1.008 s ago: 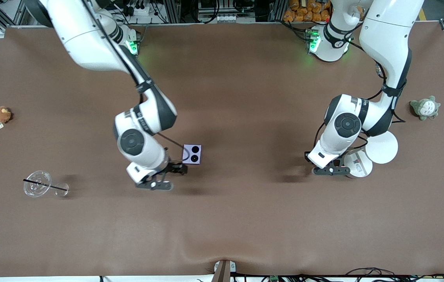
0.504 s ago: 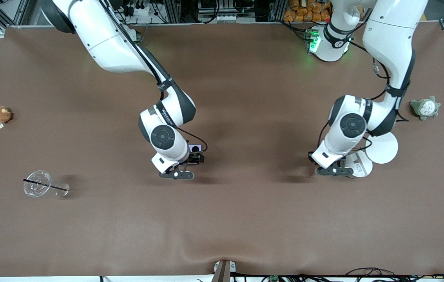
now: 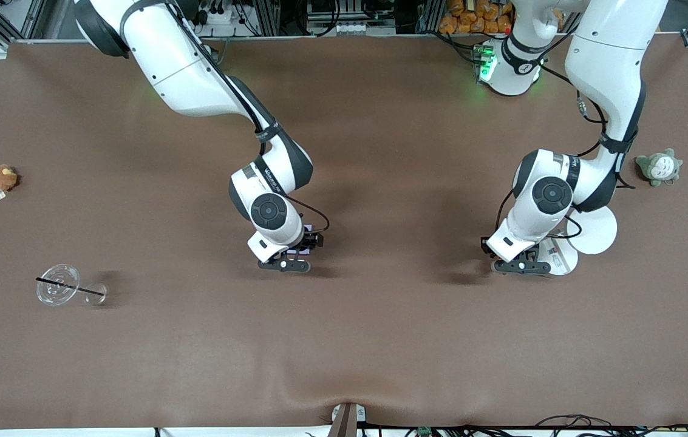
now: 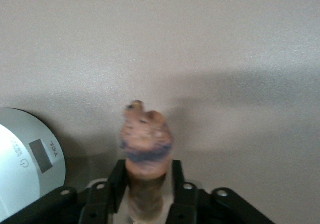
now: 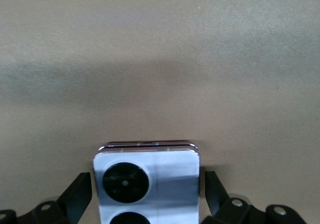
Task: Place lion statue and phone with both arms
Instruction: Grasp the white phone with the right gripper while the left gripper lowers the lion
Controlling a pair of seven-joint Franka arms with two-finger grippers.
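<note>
- Your right gripper [image 3: 310, 241] sits over the middle of the table [image 3: 380, 340], and in the front view the wrist hides nearly everything under it; only a sliver of the phone [image 3: 309, 229] peeks out beside the black fingers.
- In the right wrist view you see the phone [image 5: 146, 181] much better: pale lavender, one black camera circle whole and the second cut off by the frame edge. A finger [image 5: 77, 196] stands at each side of it, but you cannot tell from here whether the pads actually press on its edges or stand just clear.
- Your left gripper [image 3: 517, 258] is toward the left arm's end of the table, just beside the white round device [image 3: 562, 258], which its wrist partly covers in the front view.
- In the left wrist view the lion statue [image 4: 146, 149] is pinched between the fingers [image 4: 117, 181], its darker mane end sticking out ahead of them. It is blurred and its lower part is lost between the pads, so you cannot make out the tail.
- The same view shows the device [image 4: 30, 161] only as a curved white slice with a small dark screen, a power symbol and lettering.
- A white round disc [image 3: 592, 230] lies touching the device, part of it under the left arm.
- Away from both arms you have a grey-white plush toy [image 3: 658, 167], a brown plush toy [image 3: 2, 177] and a clear cup with a straw [image 3: 59, 285].
</note>
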